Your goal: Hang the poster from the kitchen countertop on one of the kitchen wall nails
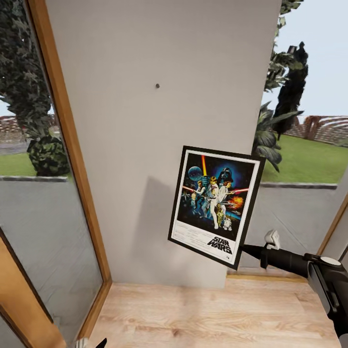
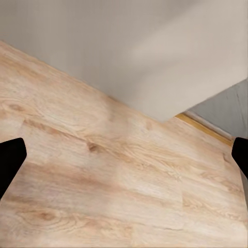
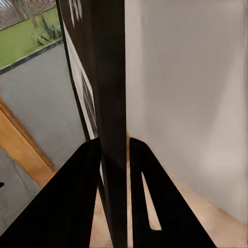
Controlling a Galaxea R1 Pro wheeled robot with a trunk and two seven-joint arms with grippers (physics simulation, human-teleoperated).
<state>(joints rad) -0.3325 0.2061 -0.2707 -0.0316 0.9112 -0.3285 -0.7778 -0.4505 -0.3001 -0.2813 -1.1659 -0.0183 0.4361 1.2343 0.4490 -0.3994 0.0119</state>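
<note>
One poster (image 1: 214,205) in the right hand (image 1: 244,249), one wall nail (image 1: 157,86).

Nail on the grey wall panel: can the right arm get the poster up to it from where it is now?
Probably yes. The nail sits on bare wall with nothing before it, up and left of the poster. The right gripper has its fingers clamped on the poster's edge; whether the reach suffices is uncertain.

Your right end effector (image 1: 243,250) comes in from the lower right of the frame and grips the poster (image 1: 215,204) at its lower right corner. The poster hangs tilted in front of the light-grey wall panel (image 1: 145,154). A small dark nail (image 1: 157,86) sits above it, upper centre, well apart. Wooden floor (image 1: 208,316) fills the bottom.
</note>
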